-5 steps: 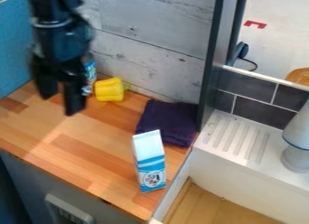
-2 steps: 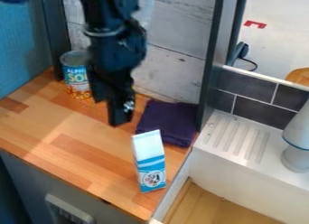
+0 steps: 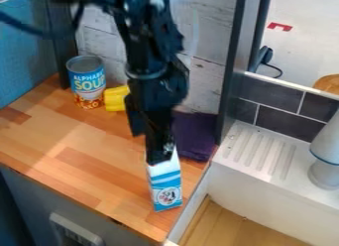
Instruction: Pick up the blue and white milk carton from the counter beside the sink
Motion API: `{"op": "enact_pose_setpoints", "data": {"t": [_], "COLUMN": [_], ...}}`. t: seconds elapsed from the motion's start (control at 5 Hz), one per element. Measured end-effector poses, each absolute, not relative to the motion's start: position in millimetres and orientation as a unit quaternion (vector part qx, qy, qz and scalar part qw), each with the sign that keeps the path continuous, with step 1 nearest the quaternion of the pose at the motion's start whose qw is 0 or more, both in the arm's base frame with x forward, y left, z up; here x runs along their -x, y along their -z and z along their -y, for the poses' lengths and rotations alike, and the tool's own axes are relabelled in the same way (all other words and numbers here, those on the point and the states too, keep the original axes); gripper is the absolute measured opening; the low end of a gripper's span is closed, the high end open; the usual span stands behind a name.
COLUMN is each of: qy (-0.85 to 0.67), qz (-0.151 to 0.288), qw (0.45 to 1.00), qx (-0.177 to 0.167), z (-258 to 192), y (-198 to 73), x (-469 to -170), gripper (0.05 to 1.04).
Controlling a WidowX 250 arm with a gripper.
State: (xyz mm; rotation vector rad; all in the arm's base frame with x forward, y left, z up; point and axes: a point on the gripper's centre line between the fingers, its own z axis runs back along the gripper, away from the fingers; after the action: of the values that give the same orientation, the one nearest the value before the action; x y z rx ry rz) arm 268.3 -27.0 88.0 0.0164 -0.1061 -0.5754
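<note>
The black gripper point(image 3: 147, 141) hangs down over the counter with its fingers apart and nothing seen between them. One finger overlaps the top of a blue and white carton point(image 3: 166, 185) in the view; whether they touch I cannot tell. The carton stands upright near the counter's right edge. Behind the gripper lies a folded dark purple cloth point(image 3: 195, 136). A yellow pepper point(image 3: 115, 98) is partly hidden by the gripper at its left, and beside the pepper stands a soup can point(image 3: 86, 82).
The wooden counter point(image 3: 73, 155) borders a white sink point(image 3: 265, 200) with a ribbed drainboard point(image 3: 258, 151) on the right. A grey and white object point(image 3: 325, 160) stands on the sink's edge. A dark upright post point(image 3: 233, 66) rises behind the cloth; a whitish plank wall backs the counter.
The gripper has moved right and toward the camera, from above the can and pepper to the carton. The can now shows fully and the pepper partly; the carton and cloth have not moved.
</note>
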Motion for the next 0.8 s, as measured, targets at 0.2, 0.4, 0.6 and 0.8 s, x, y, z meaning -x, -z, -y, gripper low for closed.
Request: {"op": "enact_pose_setpoints", "data": {"t": [0.2, 0.4, 0.6, 0.8], "qy": [0.303, 0.306, 0.295, 0.297], "qz": [0.073, 0.105, 0.131, 0.138], "qw": [0.95, 0.946, 0.946, 0.944], "qx": [-0.011, -0.027, -0.037, -0.043], "z": [37, 37, 36, 35], "y": [-71, -56, -44, -41], "x": [-274, -282, -289, -295], "gripper": [1.001, 1.001, 1.001, 0.95]}}
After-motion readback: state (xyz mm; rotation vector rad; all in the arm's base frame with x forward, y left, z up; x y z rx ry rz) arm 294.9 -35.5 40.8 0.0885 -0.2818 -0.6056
